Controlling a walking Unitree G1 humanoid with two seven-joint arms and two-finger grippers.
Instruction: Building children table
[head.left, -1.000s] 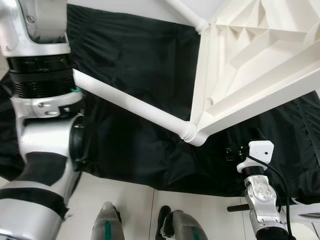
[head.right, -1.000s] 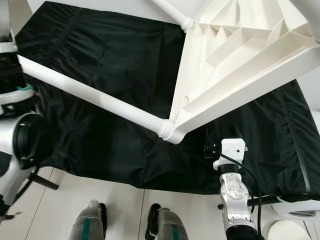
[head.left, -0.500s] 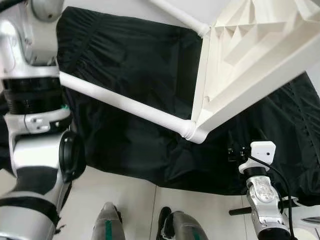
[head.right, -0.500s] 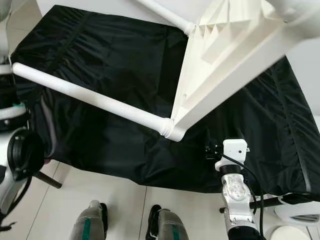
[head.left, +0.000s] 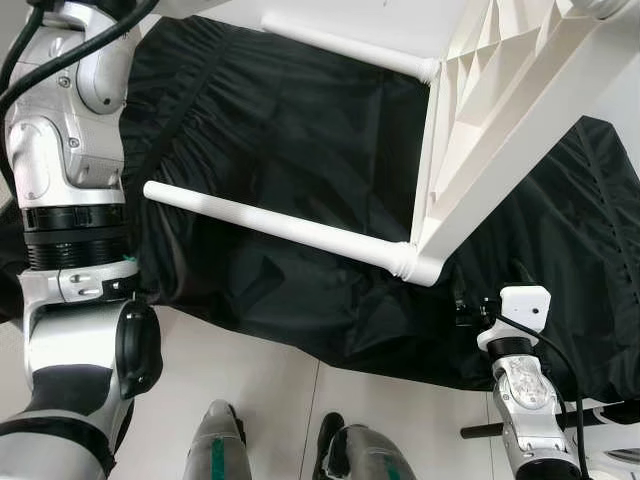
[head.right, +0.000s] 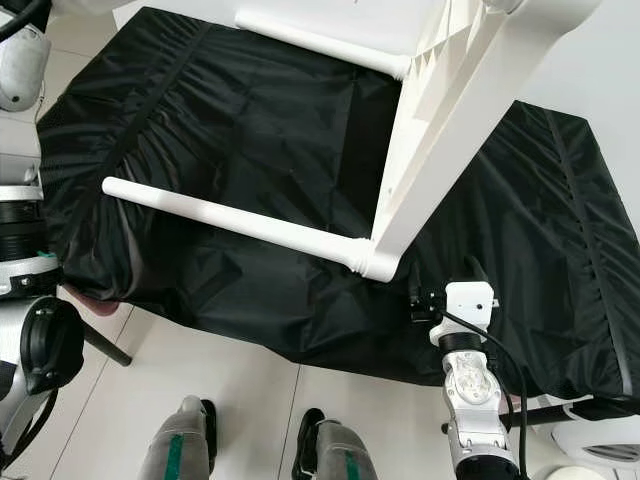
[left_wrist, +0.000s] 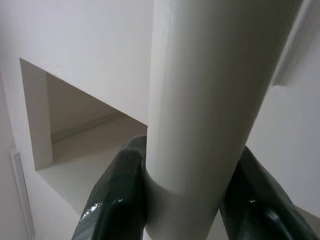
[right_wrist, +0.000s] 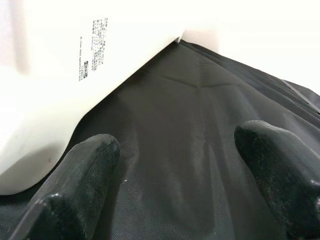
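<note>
The white children's table (head.left: 500, 110) stands tilted up on one corner on the black cloth, its ribbed underside facing left. One round white leg (head.left: 280, 226) sticks out level over the cloth. A second leg (head.left: 345, 45) runs along the top. My left arm (head.left: 70, 150) reaches upward, and my left gripper (left_wrist: 187, 170) is shut around a white table leg (left_wrist: 210, 90). My right arm (head.left: 522, 375) stands low at the right, below the table's lowest corner (head.left: 425, 268). My right gripper (right_wrist: 175, 170) is open over the cloth, beside the table's labelled white edge (right_wrist: 60, 65).
A black cloth (head.right: 250, 130) covers the low work surface and hangs over its front edge. My two feet (head.left: 215, 450) stand on pale floor tiles. A white round object (head.right: 600, 425) sits at the bottom right, and a black stand leg (head.right: 105, 345) pokes out at the left.
The table has swung up steeper, its top now nearly edge-on. The level leg's free end has come away from my left arm, which has moved lower. My right arm has stayed put.
</note>
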